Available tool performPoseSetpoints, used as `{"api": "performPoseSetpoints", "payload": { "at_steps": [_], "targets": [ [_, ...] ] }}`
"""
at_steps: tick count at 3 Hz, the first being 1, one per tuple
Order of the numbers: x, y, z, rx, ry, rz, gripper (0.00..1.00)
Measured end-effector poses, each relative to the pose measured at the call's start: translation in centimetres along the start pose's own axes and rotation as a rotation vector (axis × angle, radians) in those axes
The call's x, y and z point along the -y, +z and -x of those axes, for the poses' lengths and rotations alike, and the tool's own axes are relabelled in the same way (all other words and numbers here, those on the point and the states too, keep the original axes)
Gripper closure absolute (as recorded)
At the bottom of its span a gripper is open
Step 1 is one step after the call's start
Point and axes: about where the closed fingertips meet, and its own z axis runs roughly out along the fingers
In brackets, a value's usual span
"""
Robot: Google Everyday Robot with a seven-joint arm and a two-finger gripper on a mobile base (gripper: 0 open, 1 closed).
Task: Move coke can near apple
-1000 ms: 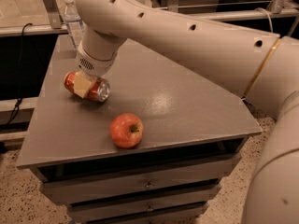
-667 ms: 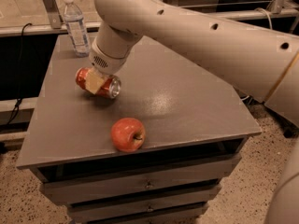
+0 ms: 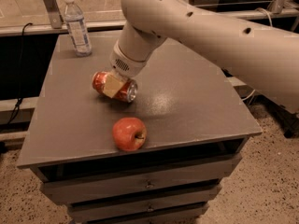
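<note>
The coke can (image 3: 125, 90), red with a silver end, lies sideways in my gripper (image 3: 112, 85), which is shut on it just above the grey table top (image 3: 196, 101). One tan finger pad (image 3: 112, 84) crosses the can's middle. The can's silver end points right and toward the camera. The apple (image 3: 129, 133), red with yellowish patches and a stem, sits near the table's front edge, a short way in front of the can. My large white arm comes in from the upper right.
A clear plastic water bottle (image 3: 78, 26) stands upright at the table's back left corner. The table is a cabinet with drawers (image 3: 149, 185) below. A speckled floor lies to the right and front.
My gripper has carried the can to the right and forward, closer to the apple. The apple has moved slightly.
</note>
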Motion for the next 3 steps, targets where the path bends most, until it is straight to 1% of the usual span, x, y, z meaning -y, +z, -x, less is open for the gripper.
{"api": "performPoseSetpoints", "payload": {
  "at_steps": [2, 3],
  "targets": [
    [-0.4, -1.3, -2.2, -0.01, 0.01, 0.009, 1.0],
    [-0.9, -1.5, -2.6, -0.015, 0.014, 0.021, 0.84]
  ]
}}
